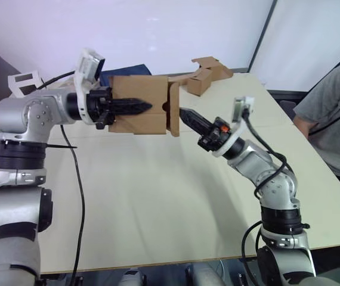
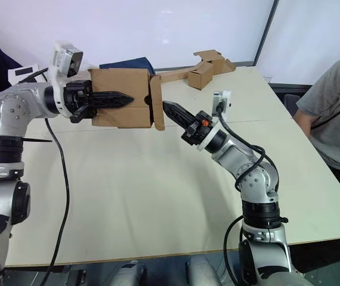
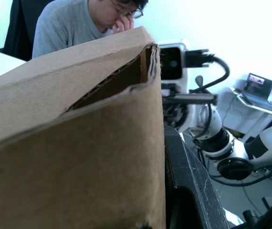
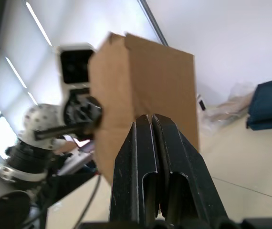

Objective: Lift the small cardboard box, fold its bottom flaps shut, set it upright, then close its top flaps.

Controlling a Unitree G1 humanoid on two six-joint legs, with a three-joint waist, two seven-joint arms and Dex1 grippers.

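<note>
My left gripper (image 1: 148,107) is shut on the small cardboard box (image 1: 135,89) and holds it on its side in the air above the table's far half, one black finger (image 3: 188,181) lying along its near wall. A bottom flap (image 1: 173,116) at the end facing my right arm stands folded across the opening. My right gripper (image 1: 184,112) is shut, and its joined fingertips (image 4: 150,119) touch that flap from the right. The top flaps, at the box's other end, are hidden behind my left wrist.
Brown cardboard pieces (image 1: 206,74) lie at the table's far edge. Behind the box is a dark blue item (image 2: 125,62), with a small white box (image 1: 24,82) at the far left. A person in grey (image 1: 331,113) sits at the right. The pale table (image 1: 158,196) spreads below both arms.
</note>
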